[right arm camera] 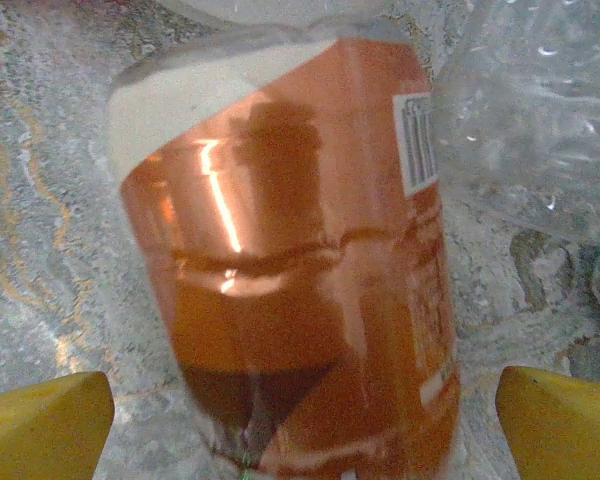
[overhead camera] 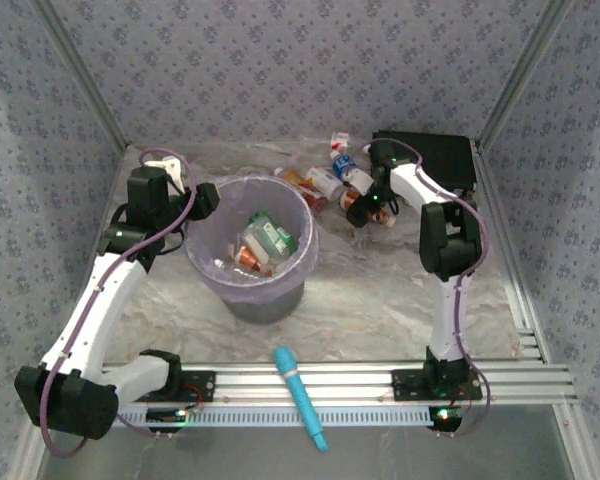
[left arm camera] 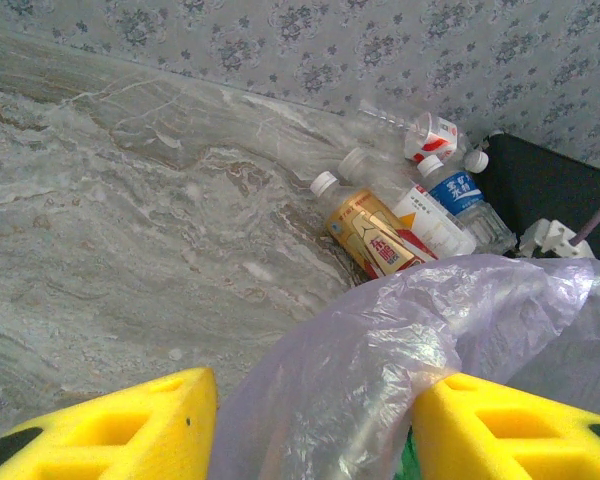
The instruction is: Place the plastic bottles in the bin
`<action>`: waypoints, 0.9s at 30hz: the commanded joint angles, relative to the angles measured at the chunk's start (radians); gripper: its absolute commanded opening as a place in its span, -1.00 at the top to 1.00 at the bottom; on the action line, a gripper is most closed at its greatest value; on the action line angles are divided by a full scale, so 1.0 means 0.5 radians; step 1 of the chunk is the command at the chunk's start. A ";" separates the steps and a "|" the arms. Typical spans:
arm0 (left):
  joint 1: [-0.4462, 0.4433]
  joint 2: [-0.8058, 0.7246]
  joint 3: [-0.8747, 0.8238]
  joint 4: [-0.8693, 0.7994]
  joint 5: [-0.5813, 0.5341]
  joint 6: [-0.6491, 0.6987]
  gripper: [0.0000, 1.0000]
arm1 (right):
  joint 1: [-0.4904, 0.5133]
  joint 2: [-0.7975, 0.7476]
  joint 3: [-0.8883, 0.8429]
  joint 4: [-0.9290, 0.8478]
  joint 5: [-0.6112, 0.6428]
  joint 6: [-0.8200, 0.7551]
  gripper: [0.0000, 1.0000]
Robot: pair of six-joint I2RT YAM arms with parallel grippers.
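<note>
The bin (overhead camera: 238, 292), a dark grey bucket with a thin lilac plastic liner, stands left of centre and holds several plastic bottles (overhead camera: 265, 243). My left gripper (overhead camera: 202, 200) sits at its far-left rim. In the left wrist view the liner's rim (left arm camera: 380, 350) fills the gap of the left gripper (left arm camera: 315, 425), touching both yellow fingers (left arm camera: 130, 430). An orange-labelled bottle (right arm camera: 290, 260) lies on the table between the wide-open fingers of my right gripper (right arm camera: 305, 420), which stand apart from it. In the top view my right gripper (overhead camera: 368, 208) is over that bottle (overhead camera: 352, 203).
More bottles lie in a cluster behind the bin: a yellow-red one (left arm camera: 370, 235), a white one (left arm camera: 420, 215), a blue-labelled one (left arm camera: 465, 200) and a crushed red-white one (left arm camera: 430, 135). A black case (overhead camera: 435, 155) sits at the back right. A teal stick tool (overhead camera: 300, 395) lies across the front rail.
</note>
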 commanded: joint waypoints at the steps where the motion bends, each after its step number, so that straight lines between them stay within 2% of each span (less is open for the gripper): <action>1: -0.004 0.044 -0.007 -0.067 -0.030 0.003 -0.07 | 0.000 0.068 0.094 -0.014 0.026 0.003 -1.00; 6: -0.004 0.040 -0.022 -0.047 -0.017 -0.003 -0.07 | 0.002 0.105 0.091 0.027 -0.010 -0.001 -0.99; 8: -0.004 0.030 -0.023 -0.048 -0.018 -0.004 -0.07 | 0.003 0.139 0.126 0.000 0.004 0.006 -0.93; 10: -0.004 0.025 -0.020 -0.051 -0.021 0.003 -0.07 | 0.003 0.158 0.148 -0.028 0.000 0.014 -0.72; 11: -0.004 0.024 -0.016 -0.054 -0.022 0.003 -0.07 | 0.003 0.159 0.147 -0.032 -0.003 0.021 -0.41; 12: -0.004 0.021 -0.013 -0.058 -0.022 0.006 -0.07 | 0.005 0.149 0.134 -0.025 -0.006 0.026 -0.29; 15: -0.004 0.021 -0.009 -0.067 -0.025 0.009 -0.07 | 0.016 0.103 0.093 -0.013 -0.010 0.023 -0.22; 17: -0.004 0.021 -0.014 -0.058 -0.027 0.006 -0.07 | 0.025 0.071 0.062 -0.001 -0.004 0.012 0.01; 18: -0.006 0.024 -0.016 -0.053 -0.027 0.003 -0.07 | 0.030 0.055 0.048 0.008 0.003 0.013 0.19; 27: -0.004 0.016 -0.016 -0.063 -0.030 0.006 -0.08 | 0.053 -0.056 0.025 -0.065 0.030 0.034 0.20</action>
